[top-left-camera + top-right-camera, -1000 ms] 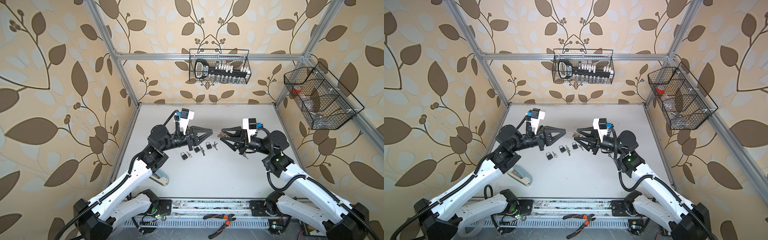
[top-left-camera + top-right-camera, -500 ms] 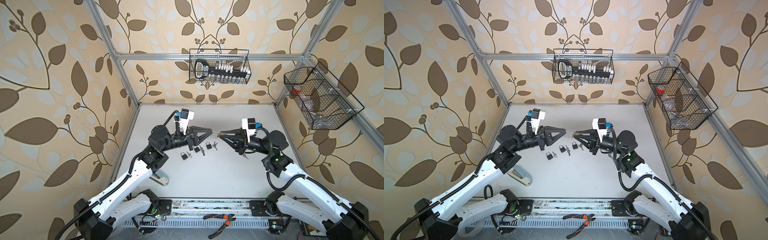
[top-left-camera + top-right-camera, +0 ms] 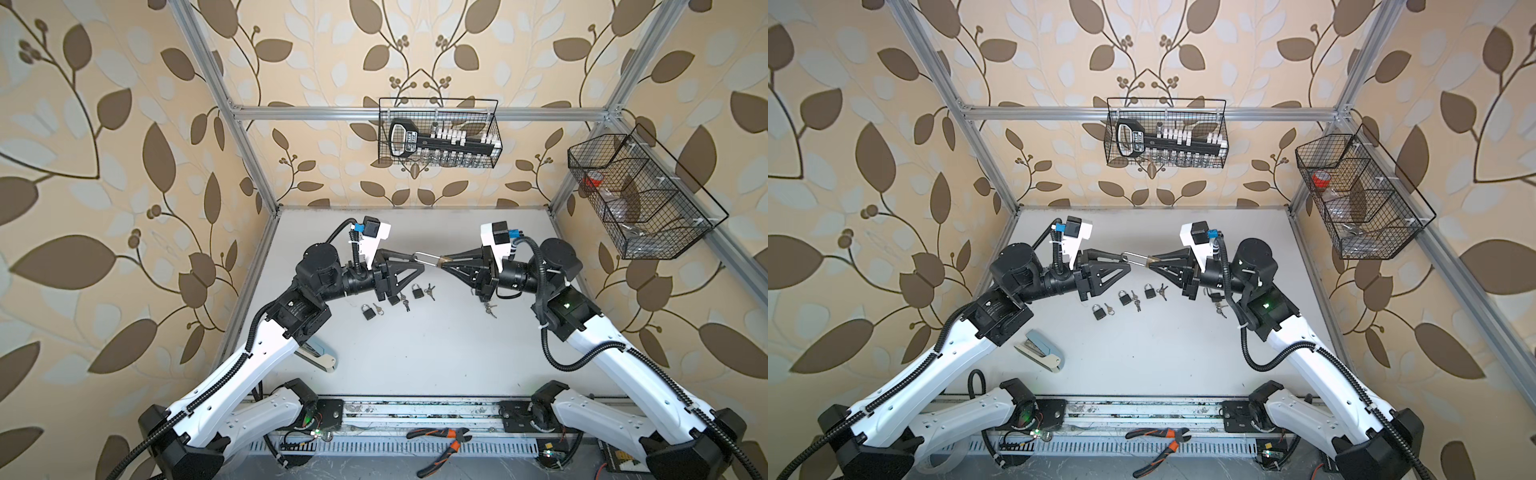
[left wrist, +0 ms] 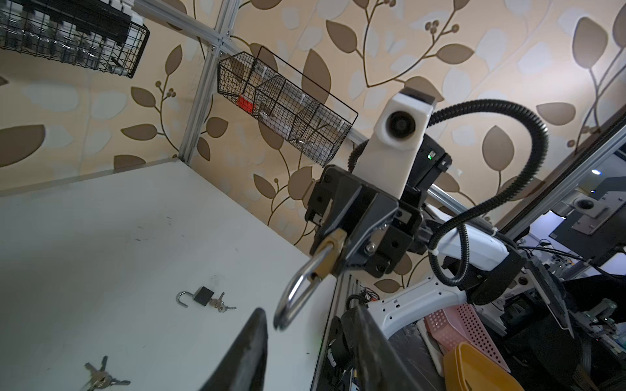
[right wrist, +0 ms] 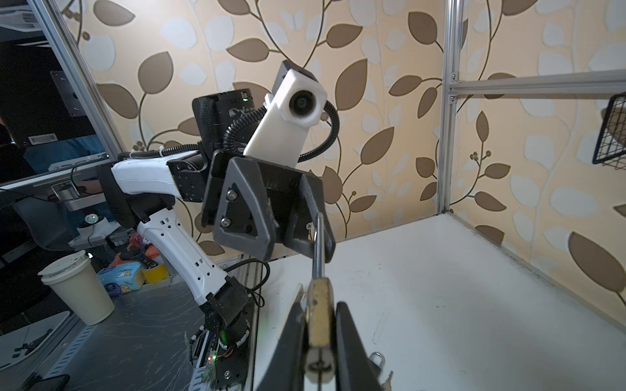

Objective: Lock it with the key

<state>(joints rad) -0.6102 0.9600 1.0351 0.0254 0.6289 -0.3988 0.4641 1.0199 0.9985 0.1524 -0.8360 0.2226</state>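
1. At the centre of both top views, the padlock (image 3: 436,261) hangs in the air above the table (image 3: 415,365), between the 2 grippers.
2. Its long axis runs left to right across the frame, in line with both arms. The shackle (image 3: 424,257) points left and the brass body points right.
3. The right gripper (image 5: 320,306) is pinching the brass body from 2 sides. In the right wrist view the keyhole end faces back between its fingers, toward that arm. I see no key in it.
4. The left gripper (image 4: 306,318) stands spread, with the bow of the shackle lying loose between its fingers. The shackle sits at the tip of 1 finger, but I cannot tell whether they touch.
5. I cannot tell whether the shackle is snapped home in the body.
6. Just below centre in the top views, keys (image 3: 430,292) lie on the table beside a small lock (image 3: 417,291), close under the left gripper. A 2nd bunch (image 3: 488,309) lies lower right, beneath the right arm. I cannot tell which key fits.
7. My judgement is that the left arm, holding nothing, is the 1 to fetch a key. A key has to enter along the long axis from the right end, which the right fingers now enclose. That end probably needs exposing first.
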